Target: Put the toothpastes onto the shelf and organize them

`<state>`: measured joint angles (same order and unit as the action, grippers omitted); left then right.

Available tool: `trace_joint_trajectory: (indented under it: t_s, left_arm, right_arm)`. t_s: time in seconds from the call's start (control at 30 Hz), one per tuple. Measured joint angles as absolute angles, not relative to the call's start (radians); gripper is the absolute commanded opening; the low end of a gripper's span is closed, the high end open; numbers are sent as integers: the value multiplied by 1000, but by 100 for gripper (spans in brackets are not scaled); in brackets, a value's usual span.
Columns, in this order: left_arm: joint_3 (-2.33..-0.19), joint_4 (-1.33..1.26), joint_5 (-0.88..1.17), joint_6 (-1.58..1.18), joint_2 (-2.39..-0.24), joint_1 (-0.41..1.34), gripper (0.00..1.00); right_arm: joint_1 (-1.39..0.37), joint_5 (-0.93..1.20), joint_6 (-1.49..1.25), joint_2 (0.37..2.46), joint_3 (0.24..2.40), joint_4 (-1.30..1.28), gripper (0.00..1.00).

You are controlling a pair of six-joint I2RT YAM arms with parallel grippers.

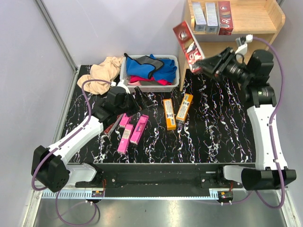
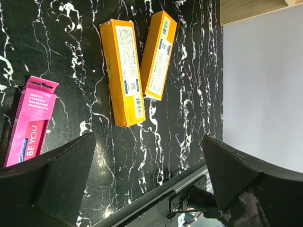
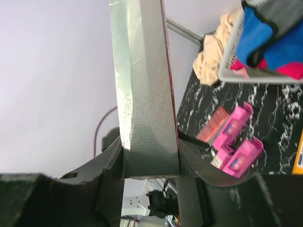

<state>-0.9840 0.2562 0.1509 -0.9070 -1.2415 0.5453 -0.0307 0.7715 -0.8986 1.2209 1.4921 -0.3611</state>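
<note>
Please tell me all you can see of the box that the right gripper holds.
The red box is a long, narrow cardboard carton, dark red with white print and a silvery side. The right gripper clamps its lower end. It hangs tilted in the air by the left panel of the shelf; contact there is unclear.

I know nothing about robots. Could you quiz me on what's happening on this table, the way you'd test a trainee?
1. True or false: the left arm's fingers are closed on a pink box.
2. What do the right arm's fingers grip? A) an orange box B) a dark red box C) a blue cloth
3. How many boxes stand on the shelf's top tier?
Key: 1 false, they are open and empty; 2 B; 3 three.
</note>
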Motion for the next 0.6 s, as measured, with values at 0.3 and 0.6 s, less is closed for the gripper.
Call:
trace_joint_trajectory:
  t_s: [0.3,0.6]
  left_arm:
    - [-984,272,152,-890,-1252,545,99]
    - [-984,283,152,-886,-1270,545,99]
  right_arm:
    - [88,782,-961,1417,1847,-360,24]
    - [292,837,-1074,1644,2114,-376,24]
